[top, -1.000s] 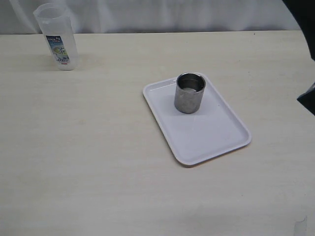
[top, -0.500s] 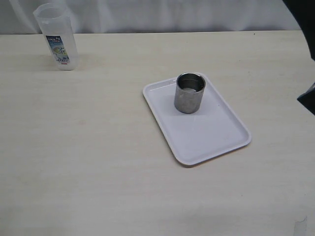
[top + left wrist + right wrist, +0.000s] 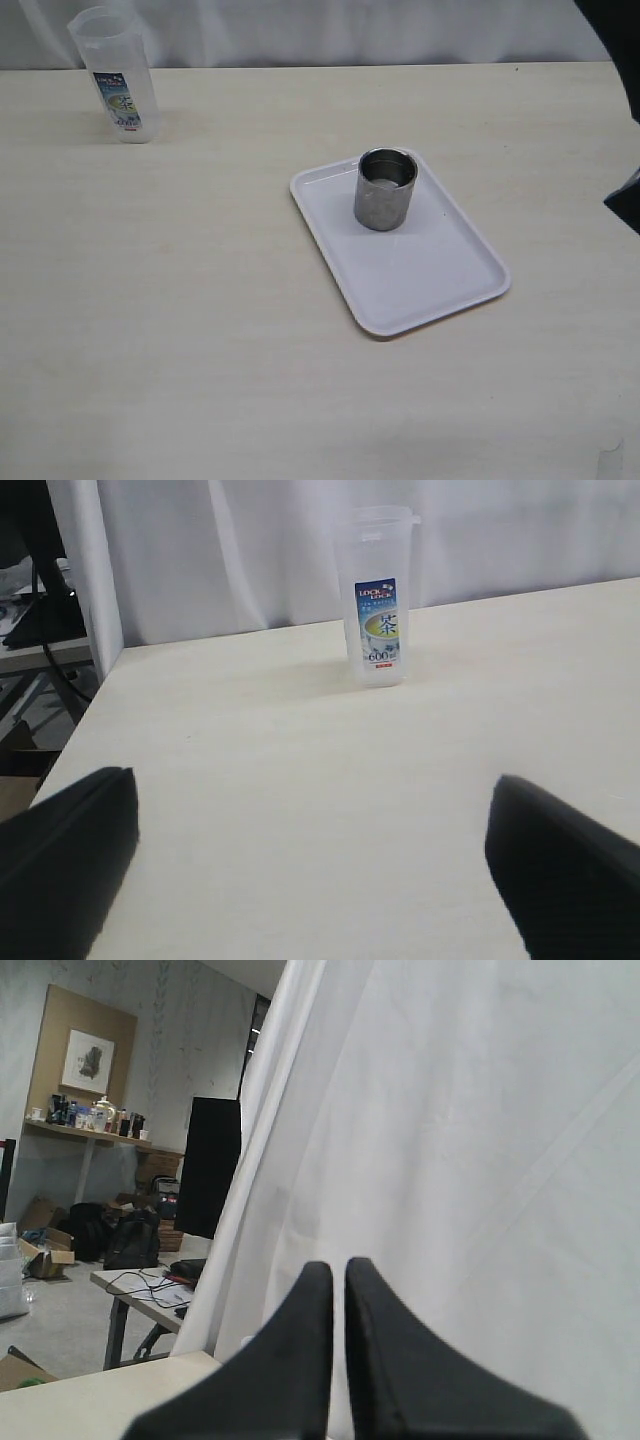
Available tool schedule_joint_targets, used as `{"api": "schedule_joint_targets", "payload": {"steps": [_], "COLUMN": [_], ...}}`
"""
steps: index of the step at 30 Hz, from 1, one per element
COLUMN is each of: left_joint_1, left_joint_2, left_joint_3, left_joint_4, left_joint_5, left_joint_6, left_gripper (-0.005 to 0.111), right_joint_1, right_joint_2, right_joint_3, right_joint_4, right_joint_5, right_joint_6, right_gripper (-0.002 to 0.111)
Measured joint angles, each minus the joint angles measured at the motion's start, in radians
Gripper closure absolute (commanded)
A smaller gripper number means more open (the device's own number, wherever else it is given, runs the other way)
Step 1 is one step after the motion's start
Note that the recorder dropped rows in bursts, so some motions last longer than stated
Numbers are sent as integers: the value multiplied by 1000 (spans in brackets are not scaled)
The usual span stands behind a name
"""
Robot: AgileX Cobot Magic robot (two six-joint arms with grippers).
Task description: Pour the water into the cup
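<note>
The steel cup [image 3: 385,188] stands upright on the far end of a white tray [image 3: 420,280] right of the table's middle. The tall clear plastic container [image 3: 113,75] with a blue-and-white label stands at the far left corner; it also shows in the left wrist view [image 3: 379,600]. I cannot make out the water level in it. My left gripper [image 3: 310,810] is open and empty, low over the table, some way short of the container. My right gripper [image 3: 338,1272] is shut and empty, pointing at the white curtain; only a dark part of that arm [image 3: 625,195] shows at the exterior view's right edge.
A white curtain [image 3: 330,30] hangs along the table's far edge. The table's left edge [image 3: 85,715] lies close to the container, with desks and cables beyond it.
</note>
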Motion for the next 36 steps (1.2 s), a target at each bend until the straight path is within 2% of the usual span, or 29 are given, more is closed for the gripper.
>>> {"api": "schedule_joint_targets", "payload": {"steps": [22,24,31,36], "left_joint_1": [0,0,0,0], "left_joint_2": [0,0,0,0], "left_joint_3": [0,0,0,0], "left_joint_4": [-2,-2,-2,-2], "left_joint_5": [0,0,7,6], "left_joint_6": [4,4,4,4], "left_gripper": [22,30,76,103], "right_joint_1": [0,0,0,0], "right_joint_2": [0,0,0,0], "right_joint_3": [0,0,0,0], "right_joint_4": [0,0,0,0], "right_joint_5": [0,0,0,0], "right_joint_6": [0,0,0,0], "right_gripper": [104,104,104,104]}}
